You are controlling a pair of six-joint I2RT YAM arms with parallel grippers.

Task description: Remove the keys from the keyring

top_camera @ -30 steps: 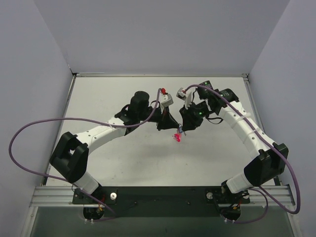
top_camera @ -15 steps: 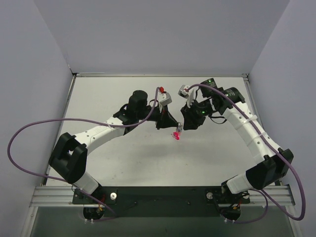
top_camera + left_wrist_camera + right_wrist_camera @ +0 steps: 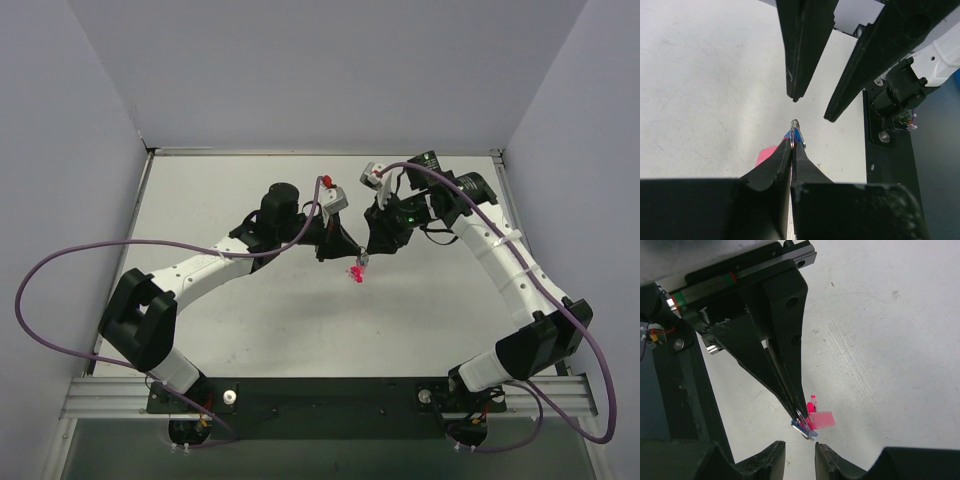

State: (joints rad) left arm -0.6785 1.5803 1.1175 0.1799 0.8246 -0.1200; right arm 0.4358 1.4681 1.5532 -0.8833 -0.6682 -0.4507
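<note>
My left gripper (image 3: 792, 143) is pinched all but closed on the keyring (image 3: 795, 122), the thin wire loop standing up just past my fingertips. The blue key (image 3: 798, 138) lies against the ring at my tips, and the pink keys (image 3: 766, 154) hang below them, off to one side. Just beyond the ring, my right gripper (image 3: 811, 107) points back at it with its jaws a little apart; it holds nothing and stops short of the loop. The whole bunch is up off the white table (image 3: 700, 90), midway between my two arms.
</note>
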